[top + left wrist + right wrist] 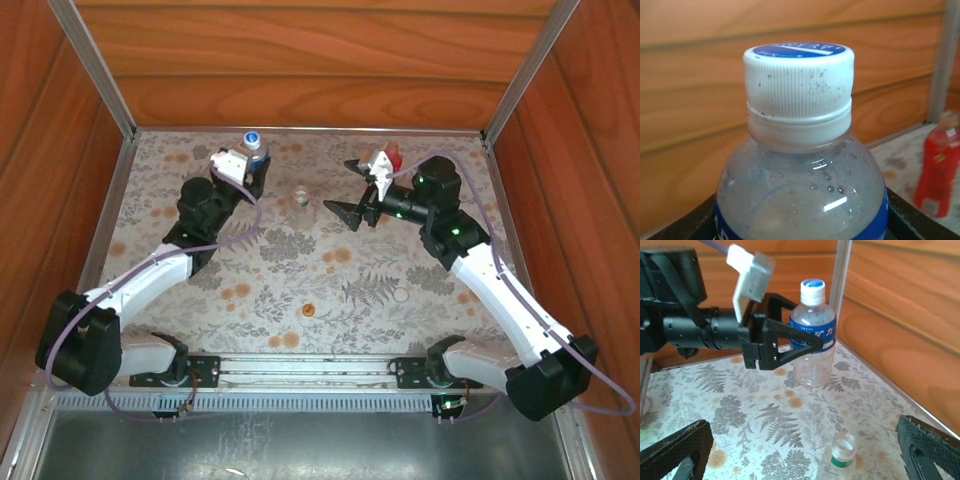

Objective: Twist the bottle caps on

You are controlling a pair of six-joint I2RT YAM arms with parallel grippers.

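Observation:
The short clear bottle with the blue label [254, 148] is held up off the table at the back left, and my left gripper [252, 168] is shut on its body. Its ribbed white cap with a blue top [799, 82] sits on the neck; dark fingers [912, 220] flank the bottle's shoulders [800, 195]. In the right wrist view the same bottle [812, 340] is clamped by the left gripper [802, 342]. The slim clear bottle [300, 197] stands uncapped, its mouth [843, 446] open. My right gripper [348, 190] is open beside it, with nothing between its fingers [675, 450]. The red bottle [394, 155] stands behind it.
An orange cap [308, 309] lies on the patterned table near the front centre. A pale ring-like cap [401, 294] lies to its right. Wooden walls [300, 60] close off the back and both sides. The red bottle [938, 170] stands near the back wall.

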